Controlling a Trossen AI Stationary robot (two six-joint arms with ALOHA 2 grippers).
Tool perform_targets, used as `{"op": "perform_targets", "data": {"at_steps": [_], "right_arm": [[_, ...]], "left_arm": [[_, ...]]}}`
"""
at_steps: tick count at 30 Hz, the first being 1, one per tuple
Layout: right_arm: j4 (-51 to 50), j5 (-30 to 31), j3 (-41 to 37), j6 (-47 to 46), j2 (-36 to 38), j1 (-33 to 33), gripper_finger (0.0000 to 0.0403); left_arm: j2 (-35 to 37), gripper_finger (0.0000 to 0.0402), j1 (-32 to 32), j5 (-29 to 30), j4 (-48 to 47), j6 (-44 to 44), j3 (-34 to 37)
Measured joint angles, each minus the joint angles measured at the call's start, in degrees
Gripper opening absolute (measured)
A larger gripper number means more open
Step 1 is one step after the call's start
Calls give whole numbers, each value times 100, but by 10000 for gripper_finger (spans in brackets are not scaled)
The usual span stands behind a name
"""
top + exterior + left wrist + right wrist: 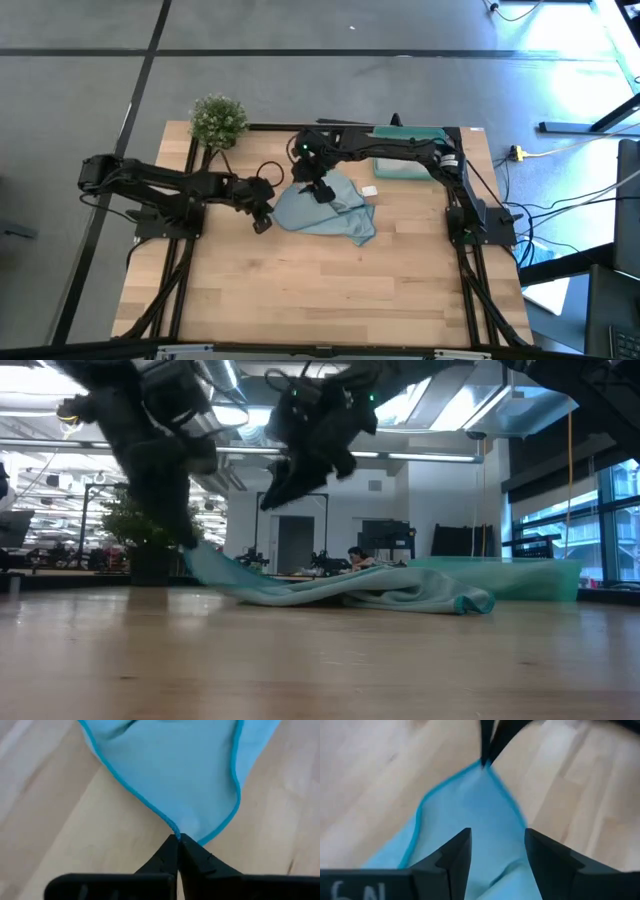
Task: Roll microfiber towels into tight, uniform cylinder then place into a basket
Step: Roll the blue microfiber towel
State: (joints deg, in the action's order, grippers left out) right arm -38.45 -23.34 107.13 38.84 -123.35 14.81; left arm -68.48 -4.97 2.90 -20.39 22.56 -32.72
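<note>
Where the bench [330, 290] lies nearest the camera, its wooden surface is bare, leaving ample open room for rolling. Toward mid-bench, the light blue towel [325, 210] lies crumpled and unrolled. The left end effector [178, 840] is pressed together on one pointed corner of this towel, pinching only the hemmed tip. The right end effector [494, 851] hovers above the cloth with its fingers apart, holding nothing. Farther back, the basket [408, 150] sits at the bench's far right edge, partly under the right arm; a small white tag [369, 190] lies between it and the towel. A potted plant [218, 118] stands at the far left corner.

Risk, as judged: the grasp takes so little fabric that the corner may slip free once tension is applied. The bunched folds may also yield a loose, uneven cylinder unless the cloth is first spread flat. Because both end effectors work close together over the towel, they may collide.
</note>
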Motion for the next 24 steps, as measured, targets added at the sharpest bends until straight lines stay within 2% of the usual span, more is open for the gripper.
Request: {"op": "perform_targets", "data": {"at_steps": [6,9,18,24], "right_arm": [[979,-30,-715,348,-4,2,184],[1498,-30,-942,349,-7,2,184],[2731,-228,-1464,366,-4,2,184],[3115,-251,-1660,366,-4,-1,184]], "left_arm": [[-6,1,0,-13,-1069,-540,-706],[-6,1,0,-28,-1273,-668,-943],[-21,0,0,-44,-1267,-935,-1226],[-21,0,0,-44,-1196,-1116,-1324]]}}
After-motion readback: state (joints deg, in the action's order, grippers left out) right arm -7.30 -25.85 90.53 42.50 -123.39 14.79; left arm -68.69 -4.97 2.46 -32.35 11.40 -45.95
